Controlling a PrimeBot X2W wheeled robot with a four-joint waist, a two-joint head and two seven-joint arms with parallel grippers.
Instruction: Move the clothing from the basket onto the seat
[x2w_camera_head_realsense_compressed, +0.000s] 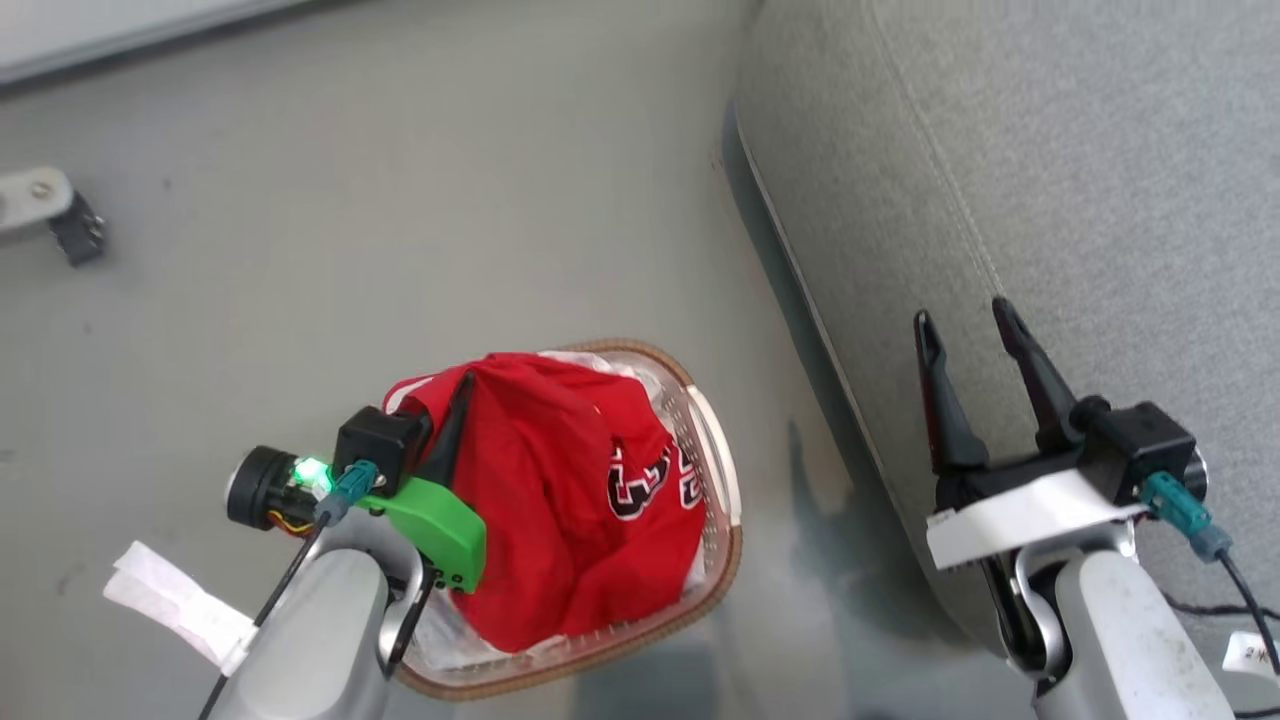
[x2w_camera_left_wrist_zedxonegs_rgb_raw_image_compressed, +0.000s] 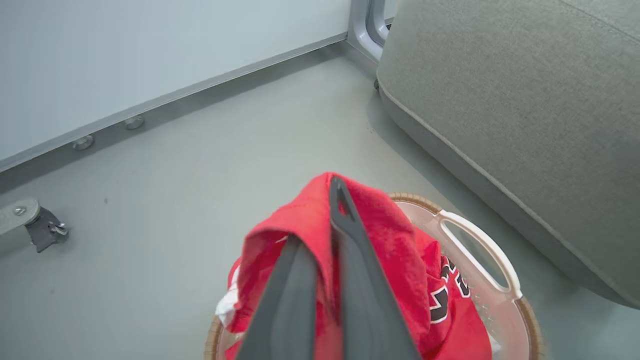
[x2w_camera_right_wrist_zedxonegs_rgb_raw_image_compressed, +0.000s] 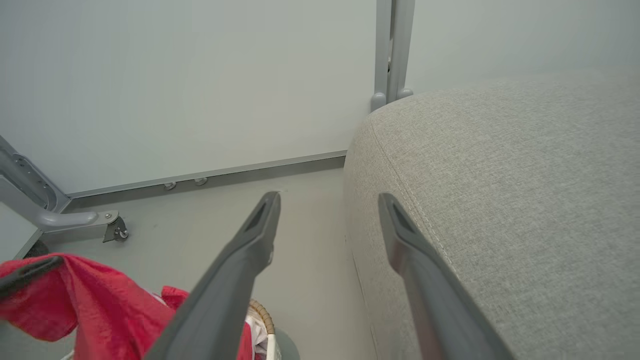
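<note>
The soft red basketball jersey (x2w_camera_head_realsense_compressed: 560, 500) covers nearly the whole inside of the oval white perforated plastic basket (x2w_camera_head_realsense_compressed: 722, 480); a scrap of white cloth (x2w_camera_left_wrist_zedxonegs_rgb_raw_image_compressed: 225, 306) pokes out beneath, too little to identify. The jersey's black-and-white lettering (x2w_camera_head_realsense_compressed: 650, 480) is creased, partly folded away. One fingertip of the left gripper (x2w_camera_left_wrist_zedxonegs_rgb_raw_image_compressed: 320, 220) is buried in red fabric. The big grey woven-fabric sofa (x2w_camera_head_realsense_compressed: 1050, 200) runs past the head view's top and right edges.

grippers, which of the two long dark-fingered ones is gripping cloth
The left gripper: it is shut on the soft red jersey over the white perforated basket. The right gripper stands open and empty at the grey fabric sofa's edge.
</note>
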